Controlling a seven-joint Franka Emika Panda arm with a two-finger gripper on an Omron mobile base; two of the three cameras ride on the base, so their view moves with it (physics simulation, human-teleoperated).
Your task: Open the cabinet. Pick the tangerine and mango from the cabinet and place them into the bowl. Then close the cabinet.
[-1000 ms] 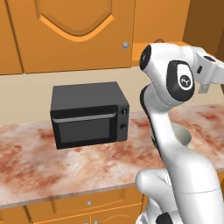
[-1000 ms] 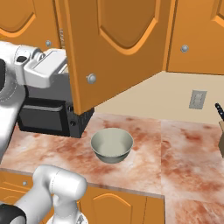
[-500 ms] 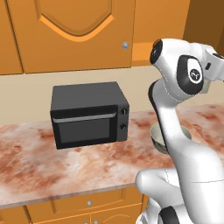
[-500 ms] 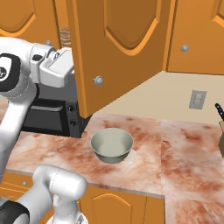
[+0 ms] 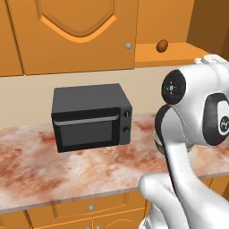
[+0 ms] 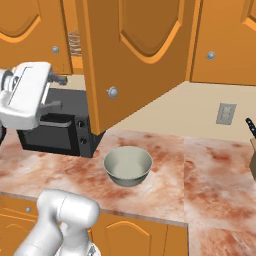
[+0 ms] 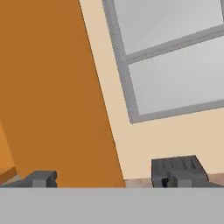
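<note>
You see the cabinet with its right door swung out over the table. The bowl sits below that door's edge. The tool (jaws spread, empty) hangs beside the microwave.

Black microwave on marbled counter

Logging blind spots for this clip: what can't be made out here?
- Cabinet interior: right base view, its open door covers it; left base view, one small fruit, tangerine or mango unclear.
- Bowl: left base view, largely behind the arm.
- Gripper: hand view, only fingertips show above the grey band at the bottom.
</note>
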